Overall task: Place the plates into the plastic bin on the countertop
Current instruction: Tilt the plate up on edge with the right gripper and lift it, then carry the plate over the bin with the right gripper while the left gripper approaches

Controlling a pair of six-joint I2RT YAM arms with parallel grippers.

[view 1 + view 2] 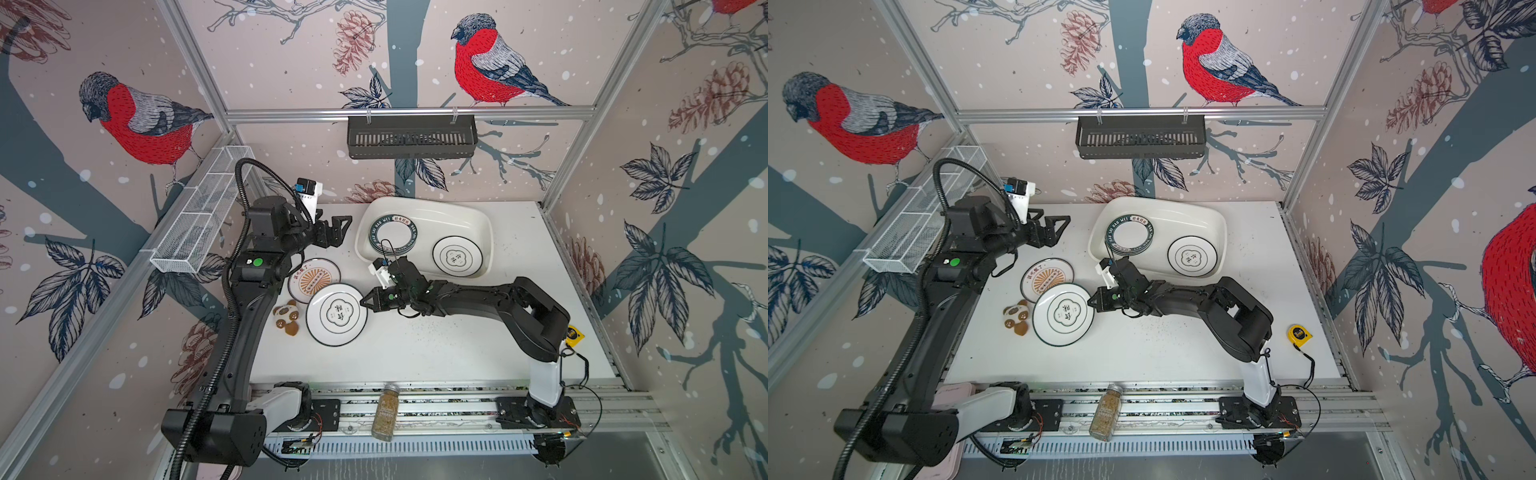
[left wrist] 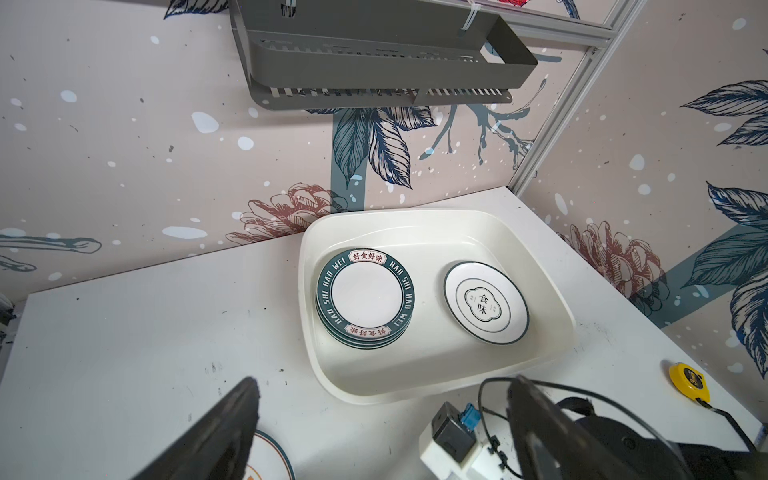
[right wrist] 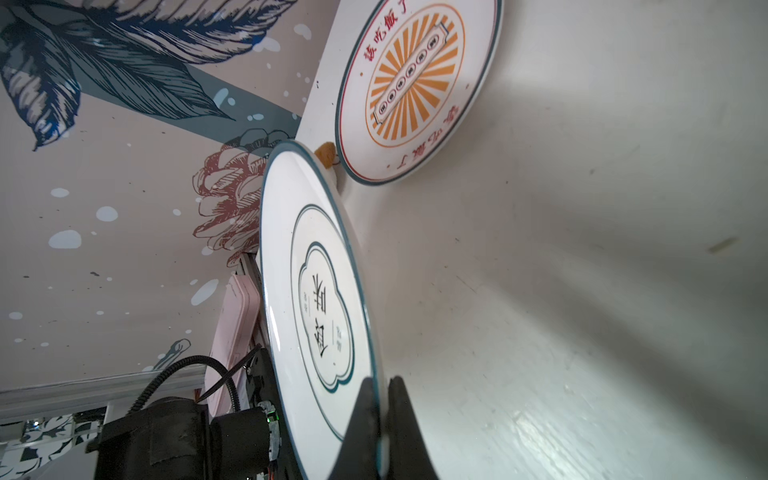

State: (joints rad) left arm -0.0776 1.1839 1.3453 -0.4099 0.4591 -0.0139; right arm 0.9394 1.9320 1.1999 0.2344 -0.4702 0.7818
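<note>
My right gripper [image 1: 365,300] [image 3: 380,382] is shut on the rim of a white plate with a flower emblem [image 1: 336,313] [image 3: 320,299]. This plate is held above the countertop [image 1: 415,345], and in both top views its edge overlaps an orange sunburst plate [image 1: 313,279] [image 3: 415,83]. The plastic bin [image 1: 415,203] [image 2: 415,382] holds a stack of green-rimmed plates [image 1: 392,235] [image 2: 365,295] and another flower-emblem plate [image 1: 457,256] [image 2: 484,307]. My left gripper [image 1: 336,232] [image 2: 382,384] hangs open and empty, left of the bin.
A brown cookie-like coaster [image 1: 287,318] lies left of the held plate. A yellow tape measure [image 1: 1299,333] sits at the right edge, and a spice jar [image 1: 386,411] lies on the front rails. A black basket [image 1: 411,137] and a wire rack [image 1: 203,216] hang on the walls.
</note>
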